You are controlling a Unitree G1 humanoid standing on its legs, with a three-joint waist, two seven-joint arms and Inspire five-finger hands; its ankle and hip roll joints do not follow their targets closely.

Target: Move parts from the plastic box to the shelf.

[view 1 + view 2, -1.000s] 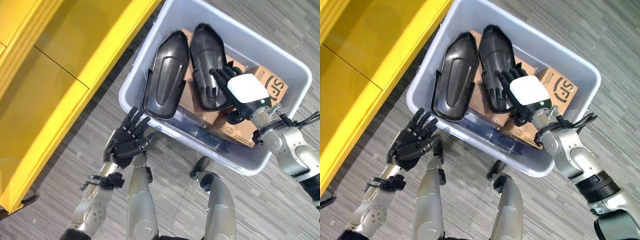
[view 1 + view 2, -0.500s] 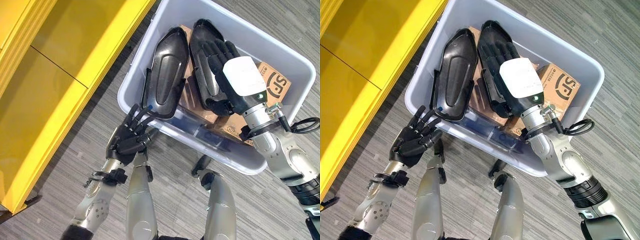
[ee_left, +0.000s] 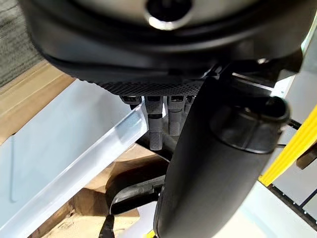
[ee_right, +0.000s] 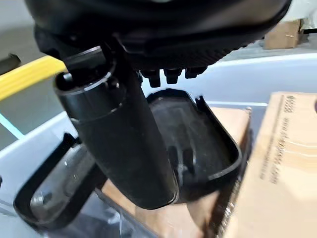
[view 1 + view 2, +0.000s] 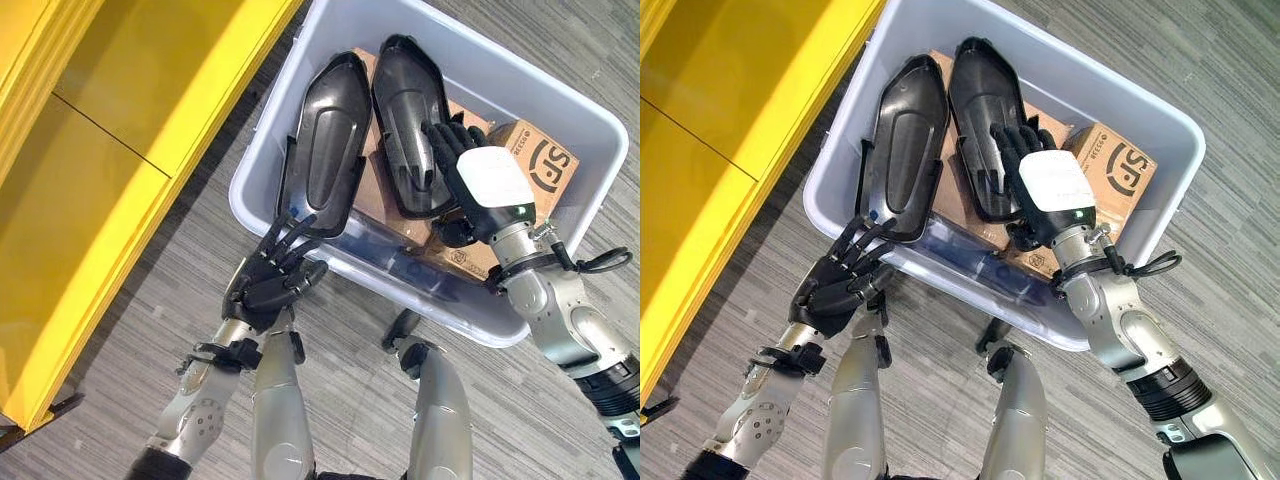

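My right hand (image 5: pixel 1045 190) moves, gripping nothing, just above the right black part (image 5: pixel 405 120); left hand (image 5: pixel 270 275), fingers extended at the plastic box (image 5: pixel 590 130) rim, risks snagging it.

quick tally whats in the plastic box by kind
Black moulded parts: 2, one and its twin side by side.
Cardboard boxes: at least 2, a printed one and a plain one under the parts; others may be hidden.
Clear bluish plastic item: 1, at the near side.
Total: at least 5 things in the plastic box.
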